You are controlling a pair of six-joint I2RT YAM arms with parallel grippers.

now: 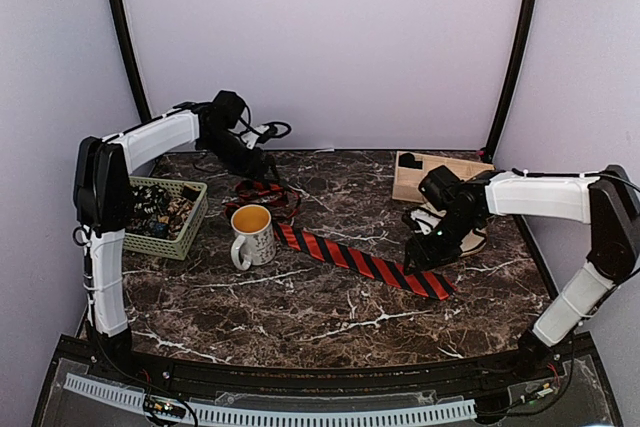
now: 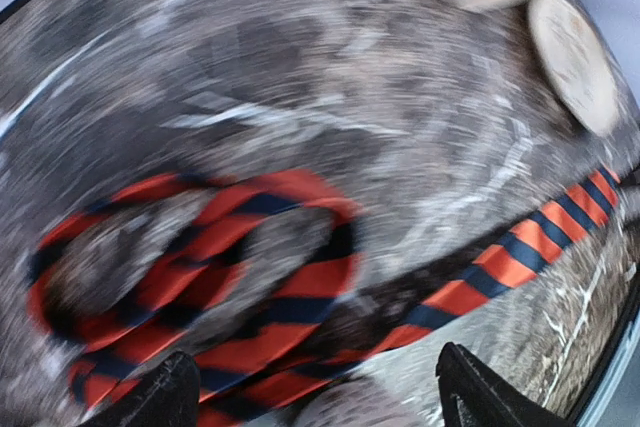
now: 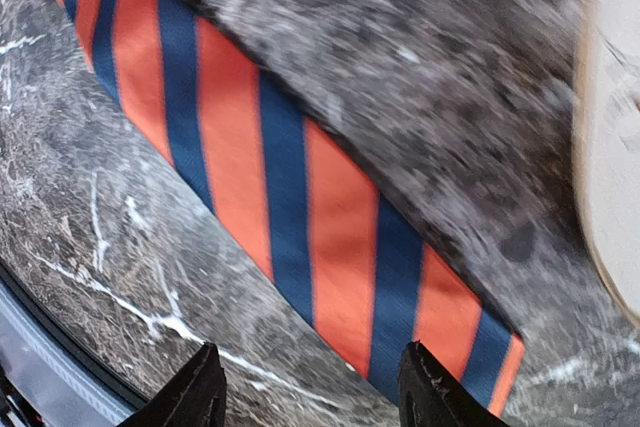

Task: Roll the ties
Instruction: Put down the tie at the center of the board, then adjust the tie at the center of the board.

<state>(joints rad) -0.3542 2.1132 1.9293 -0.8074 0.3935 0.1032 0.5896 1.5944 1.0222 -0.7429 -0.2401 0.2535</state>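
Top external view shows the red-and-dark diagonally striped fabric necktie (image 1: pixel 365 265) lying aslant across the dark marble-patterned bench (image 1: pixel 300 332). Its broad end is near the right arm, and its narrow end is gathered in loose loops at the far left, just behind a white ceramic mug (image 1: pixel 258 245).

The left jaws hang over those loops, wide apart with nothing between them. The right jaws are also parted, over the broad end, which lies flat on the bench and is not gripped.

I judge the roll to be barely started. The narrow end is a slack tangle of two or three open loops rather than a tight coil, and most of the tie's length is still straight.

The next move seems to call for the left jaws to come down and pinch the loops together. The bundle could then be turned along the strip towards the broad end. The right jaws could pin or lightly tension that end so the cloth does not slide.

The fabric looks thin and limp, so the loops may spring open. The left wrist view is blurred, so the finer folds cannot be made out.
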